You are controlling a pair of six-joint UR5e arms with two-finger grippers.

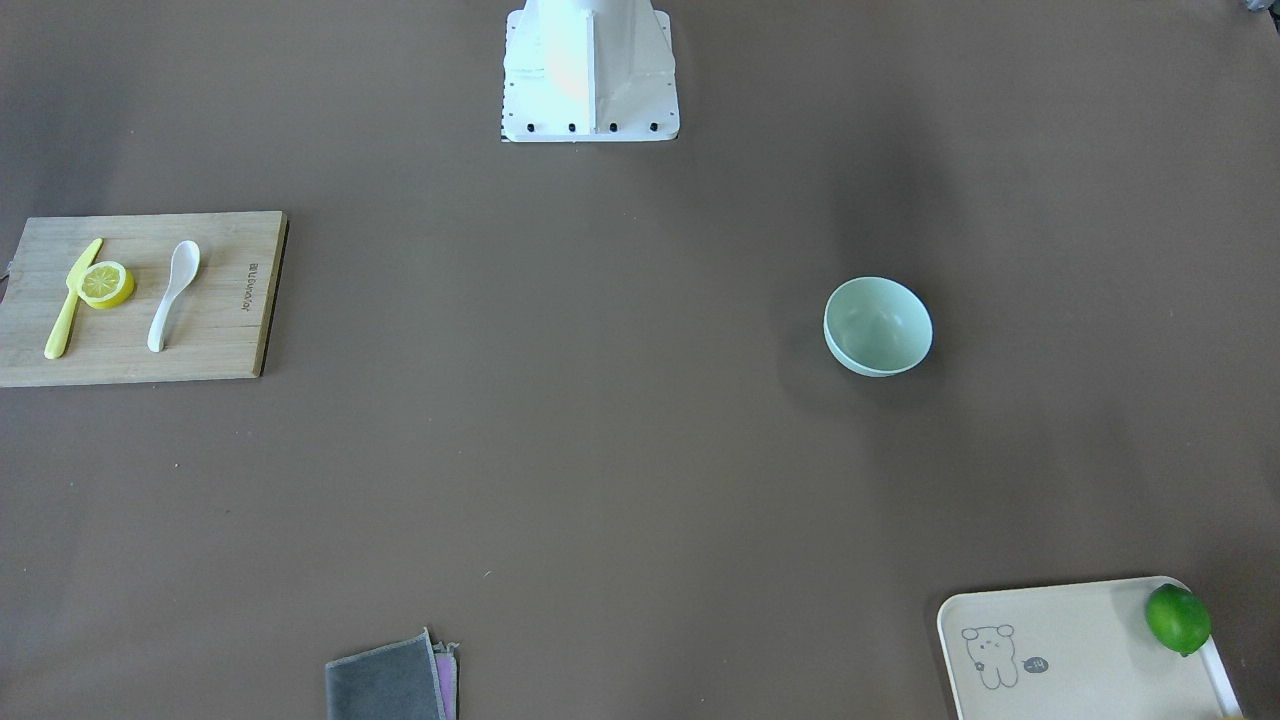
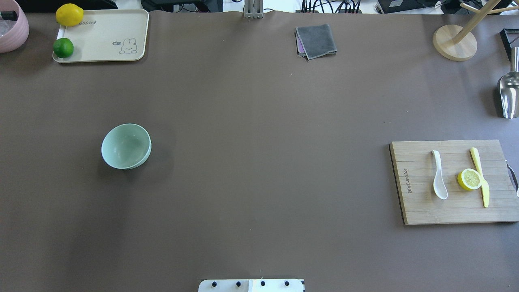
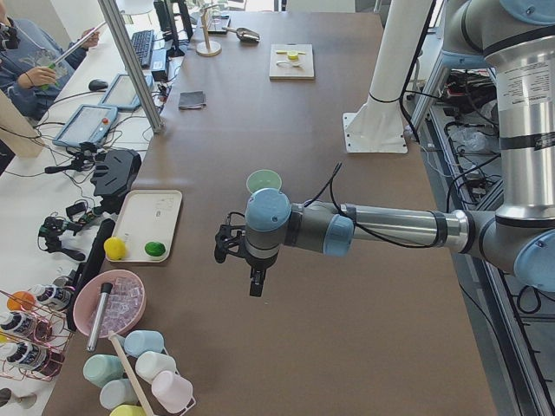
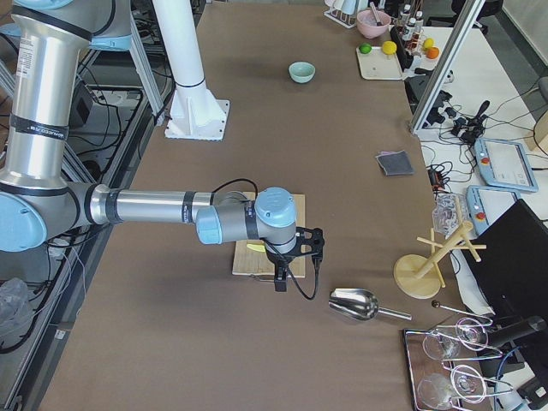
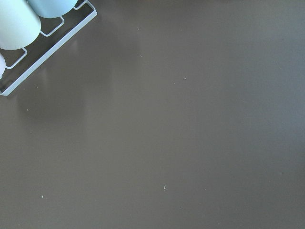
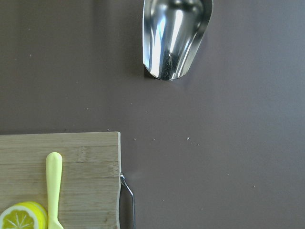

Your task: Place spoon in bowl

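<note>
The white spoon (image 1: pixel 172 295) lies on a wooden cutting board (image 1: pixel 220 340), scoop toward the robot; it also shows in the overhead view (image 2: pixel 439 180). The mint-green bowl (image 1: pixel 878 326) stands empty and upright on the table's other half (image 2: pixel 126 146). My left gripper (image 3: pixel 257 286) hangs over bare table past the bowl, near the table's left end. My right gripper (image 4: pixel 278 281) hangs over the handle end of the board, beyond the spoon. Both show only in side views, so I cannot tell whether they are open or shut.
A yellow knife (image 2: pixel 480 176) and a lemon half (image 2: pixel 469 179) lie beside the spoon. A metal scoop (image 2: pixel 509 95), a wooden stand (image 2: pixel 454 42), a grey cloth (image 2: pixel 316 40), a cream tray (image 2: pixel 101 36) with a lime (image 2: pixel 63 47) and a lemon (image 2: pixel 69 14), and a pink bowl (image 2: pixel 12 28) line the edges.
</note>
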